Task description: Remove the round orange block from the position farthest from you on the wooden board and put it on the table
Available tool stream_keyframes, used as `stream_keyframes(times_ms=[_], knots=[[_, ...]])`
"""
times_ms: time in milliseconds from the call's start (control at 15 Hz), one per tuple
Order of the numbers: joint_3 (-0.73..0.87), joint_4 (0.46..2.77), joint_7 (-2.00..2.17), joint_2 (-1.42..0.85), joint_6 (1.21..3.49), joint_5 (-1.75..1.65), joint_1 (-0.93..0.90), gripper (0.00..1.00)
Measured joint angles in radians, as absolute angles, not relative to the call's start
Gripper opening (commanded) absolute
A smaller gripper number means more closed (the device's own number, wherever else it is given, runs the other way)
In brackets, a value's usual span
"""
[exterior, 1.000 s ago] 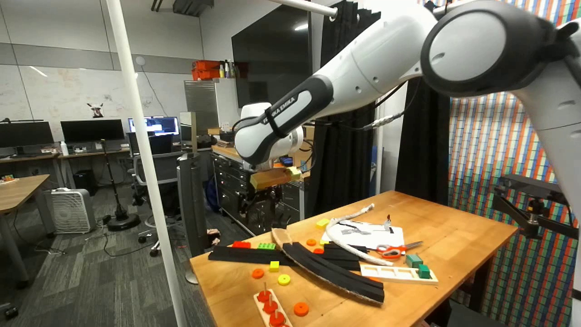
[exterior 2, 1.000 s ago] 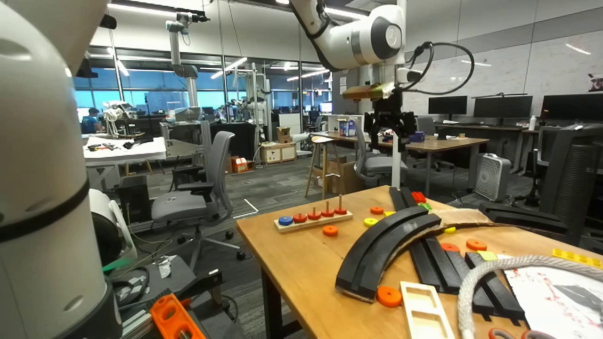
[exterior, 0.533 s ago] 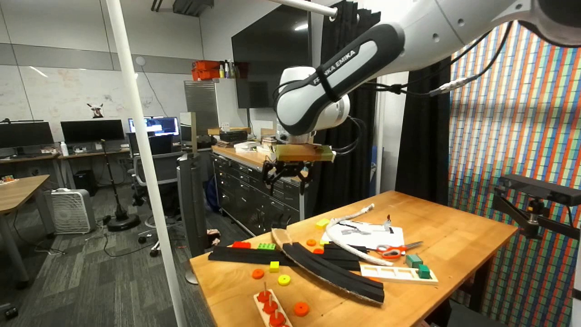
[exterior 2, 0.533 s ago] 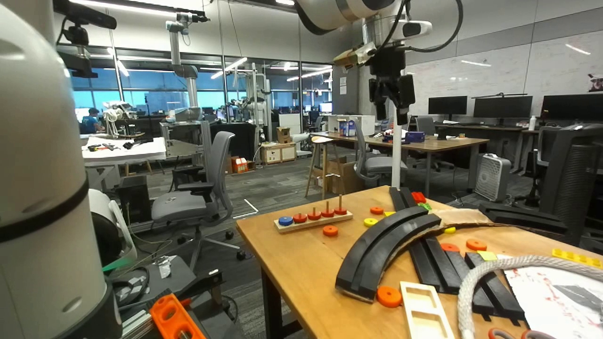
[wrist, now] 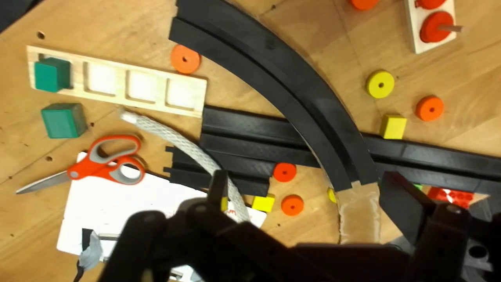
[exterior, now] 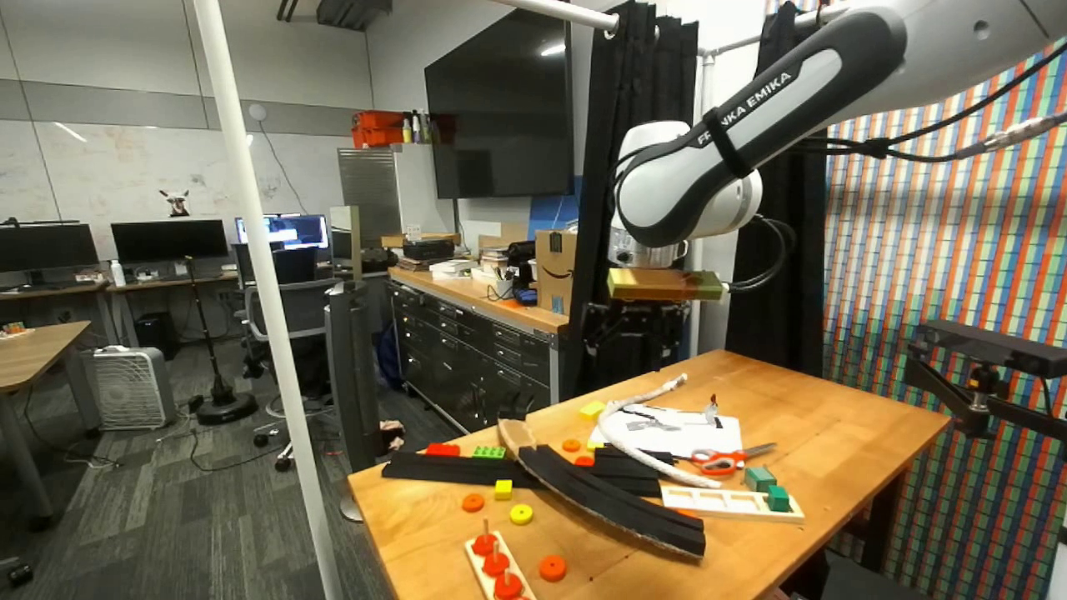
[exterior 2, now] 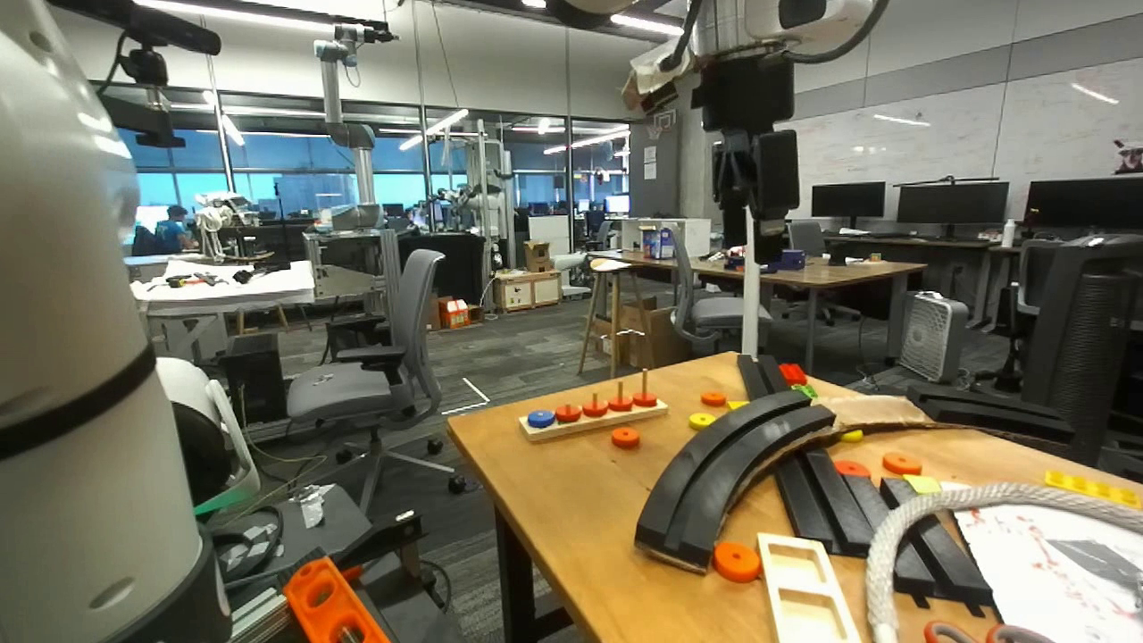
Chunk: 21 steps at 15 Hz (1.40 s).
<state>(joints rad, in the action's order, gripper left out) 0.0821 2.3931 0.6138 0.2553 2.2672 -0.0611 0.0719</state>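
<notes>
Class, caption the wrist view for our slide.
Open fingers above the table: curved black track, scissors, and a pegged board cropped by the top edge.

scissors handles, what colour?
The handles are orange-red, lined in grey; wrist view shows it best.

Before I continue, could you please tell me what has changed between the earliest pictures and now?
In an exterior view, the end effector has moved toward the right of the picture and slightly up. Nothing was taken hold of or let go. The board with its discs, the curved track, the rope and the scissors stayed where they were on the table.
</notes>
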Motion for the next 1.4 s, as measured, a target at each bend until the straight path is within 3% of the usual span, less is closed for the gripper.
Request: stream_keyframes(times_ms=[733, 1400], knots=[[-0.017, 2.403, 0.253, 0.434, 1.913, -0.045, 0.024, 1.00], [-0.026, 2.407, 0.251, 0.441, 1.892, -0.045, 0.024, 1.00]])
